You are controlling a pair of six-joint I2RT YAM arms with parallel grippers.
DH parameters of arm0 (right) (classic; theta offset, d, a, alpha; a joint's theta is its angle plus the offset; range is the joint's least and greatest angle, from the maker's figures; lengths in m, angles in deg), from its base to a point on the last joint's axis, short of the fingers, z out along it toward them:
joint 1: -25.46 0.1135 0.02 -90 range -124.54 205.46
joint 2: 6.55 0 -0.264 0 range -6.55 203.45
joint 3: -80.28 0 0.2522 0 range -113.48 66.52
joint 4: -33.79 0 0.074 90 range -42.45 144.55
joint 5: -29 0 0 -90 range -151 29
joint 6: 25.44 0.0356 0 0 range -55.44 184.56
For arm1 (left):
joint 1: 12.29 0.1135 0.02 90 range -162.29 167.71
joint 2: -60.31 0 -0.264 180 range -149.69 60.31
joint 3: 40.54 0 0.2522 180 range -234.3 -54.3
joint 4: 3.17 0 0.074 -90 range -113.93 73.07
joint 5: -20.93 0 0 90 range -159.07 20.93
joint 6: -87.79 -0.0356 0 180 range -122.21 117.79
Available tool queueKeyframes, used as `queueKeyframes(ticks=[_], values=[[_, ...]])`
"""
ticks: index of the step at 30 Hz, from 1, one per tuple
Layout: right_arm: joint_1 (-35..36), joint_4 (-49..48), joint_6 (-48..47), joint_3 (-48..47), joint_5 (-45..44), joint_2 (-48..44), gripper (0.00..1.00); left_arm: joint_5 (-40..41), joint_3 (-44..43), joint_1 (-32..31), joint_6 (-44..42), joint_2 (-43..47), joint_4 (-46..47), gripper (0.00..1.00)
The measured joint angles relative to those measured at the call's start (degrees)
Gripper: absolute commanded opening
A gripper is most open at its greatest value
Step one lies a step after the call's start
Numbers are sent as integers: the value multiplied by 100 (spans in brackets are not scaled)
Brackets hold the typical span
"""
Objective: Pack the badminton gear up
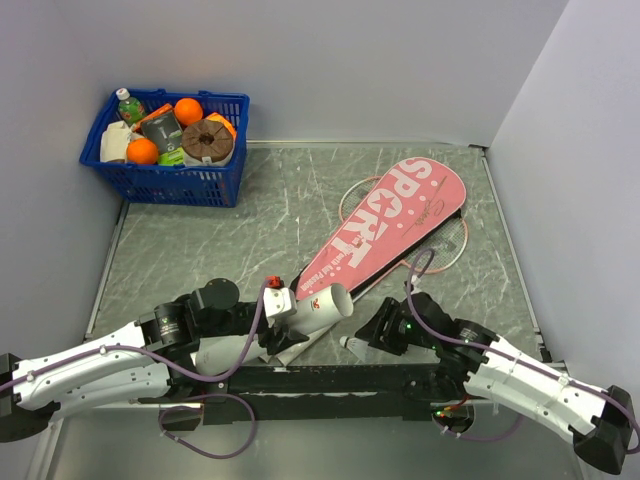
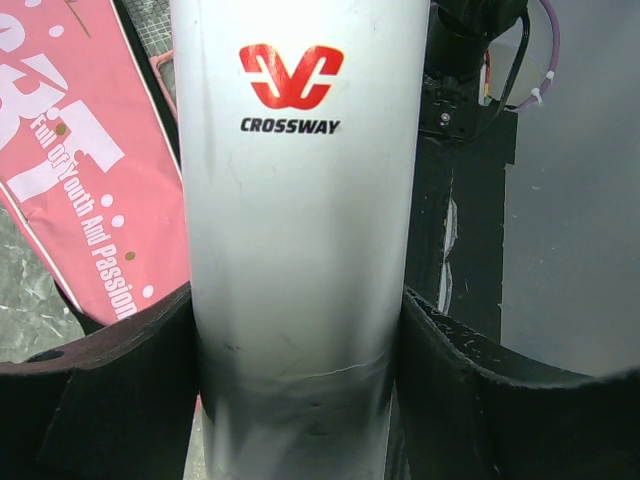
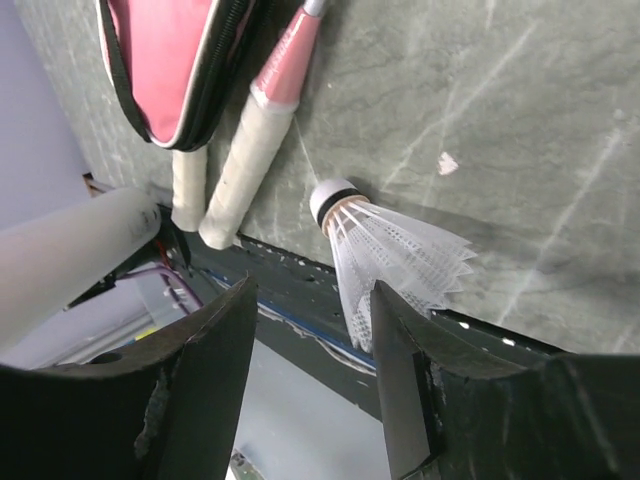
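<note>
My left gripper [image 1: 288,322] is shut on the white tube [image 1: 327,304], and both fingers press its sides in the left wrist view [image 2: 300,330]. The tube [image 2: 300,200] bears a red "CROSSWAY" logo and tilts up, its open mouth facing right. The pink racket bag [image 1: 388,228] lies diagonally on the table. Two racket heads [image 1: 447,247] stick out from under it, and their whitish handles [image 3: 243,172] rest by its open end [image 3: 165,70]. A white shuttlecock [image 3: 400,255] lies at the table's near edge. My right gripper [image 3: 312,305] hovers open over it, feathers beside the right finger.
A blue basket [image 1: 165,182] of groceries stands at the back left corner. Walls close the table at the back and right. The black mounting rail [image 1: 330,378] runs along the near edge, just in front of the shuttlecock and both grippers.
</note>
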Motion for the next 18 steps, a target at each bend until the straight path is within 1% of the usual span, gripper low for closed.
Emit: queueKeyframes(ticks=[5,8,9,11,12,14,15,16,18], values=[[0,-326,81,179,-2,140,49,2,0,0,0,-2,0,1],[0,-389,138,289,-9,151,40,2,0,0,0,-9,0,1],[0,-417,149,315,-22,151,36,2,0,0,0,-11,0,1],[0,-470,170,365,-61,149,30,2,0,0,0,-11,0,1],[0,-479,190,372,-79,146,22,2,0,0,0,-11,0,1],[0,-518,195,372,-96,142,13,2,0,0,0,-13,0,1],[0,-542,199,372,-105,138,2,0,0,0,0,-15,0,1],[0,-570,205,372,-122,136,0,2,0,0,0,-17,0,1],[0,-608,184,372,-146,133,0,2,0,0,0,-33,2,1]])
